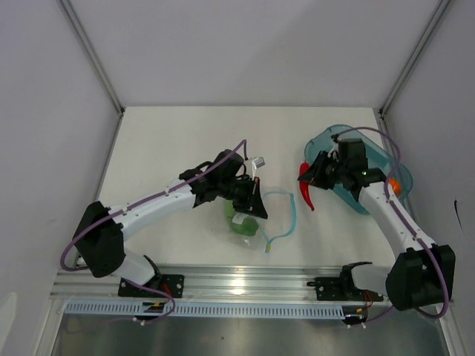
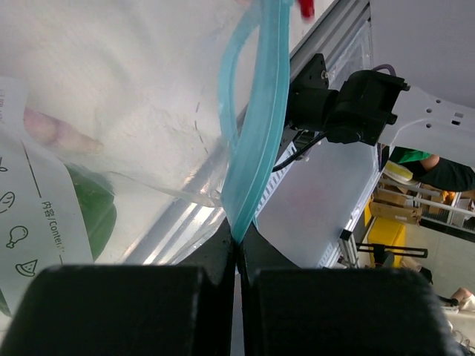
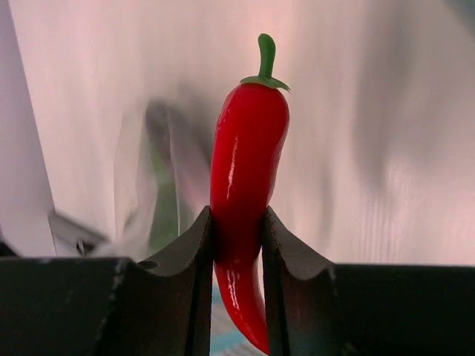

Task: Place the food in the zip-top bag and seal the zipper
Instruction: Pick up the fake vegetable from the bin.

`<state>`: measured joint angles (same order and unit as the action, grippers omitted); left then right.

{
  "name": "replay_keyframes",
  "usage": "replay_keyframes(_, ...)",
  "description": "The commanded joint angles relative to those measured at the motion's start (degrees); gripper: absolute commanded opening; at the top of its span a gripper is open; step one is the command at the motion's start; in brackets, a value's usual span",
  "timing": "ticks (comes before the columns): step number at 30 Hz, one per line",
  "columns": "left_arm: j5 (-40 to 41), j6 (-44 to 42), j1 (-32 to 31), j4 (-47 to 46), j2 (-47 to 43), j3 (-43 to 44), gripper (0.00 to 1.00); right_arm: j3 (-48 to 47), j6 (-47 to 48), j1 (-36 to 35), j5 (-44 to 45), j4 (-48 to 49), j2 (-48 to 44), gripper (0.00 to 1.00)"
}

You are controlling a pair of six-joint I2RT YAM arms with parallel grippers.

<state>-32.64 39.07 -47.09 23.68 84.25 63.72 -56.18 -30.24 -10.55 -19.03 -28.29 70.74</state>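
- Left gripper (image 2: pixel 237 239): jaws pressed together, pinching one end of the light blue zipper (image 2: pixel 261 126) on the zip-top bag (image 1: pixel 261 228).
- Bag at mid-table, zipper strips bowed apart into a loop; green toy vegetable (image 1: pixel 240 222) inside.
- Right gripper (image 3: pixel 237 226): fingers partly apart, clamped on a red chili pepper (image 3: pixel 249 156), its green stem pointing away from the fingers.
- Pepper held at the left edge of the teal tray (image 1: pixel 371 152), near the bag's mouth.
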Motion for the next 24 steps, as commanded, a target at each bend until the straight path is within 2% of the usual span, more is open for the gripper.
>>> replay_keyframes(1, 0.21, 0.04, 0.42, -0.13, 0.39, 2.46, 0.01, 2.65, 6.77, -3.77, -13.31, -6.07, -9.61, 0.00)
replay_keyframes(4, 0.39, 0.13, 0.60, -0.13, 0.91, 3.16, 0.01, 6.08, 5.20, -7.38, -17.17, -6.51, -19.02, 0.00)
replay_keyframes(8, 0.12, 0.22, 0.69, 0.05, 2.41, 4.56, 0.01, 8.81, 4.05, -9.14, -22.54, -9.92, -24.41, 0.00)
replay_keyframes(15, -1.28, 1.01, 0.77, -0.65, 3.12, 5.62, 0.01, 9.78, 5.63, -12.04, -19.99, -13.37, -28.98, 0.00)
replay_keyframes(18, -1.11, 0.83, 0.77, -0.39, 2.68, 5.10, 0.01, 10.65, 4.93, -12.30, -23.51, -12.58, -28.03, 0.00)
replay_keyframes(24, -1.20, 0.92, 0.77, -0.39, 1.89, 4.66, 0.01, 12.50, 0.11, -13.01, -21.05, -7.14, -20.23, 0.00)
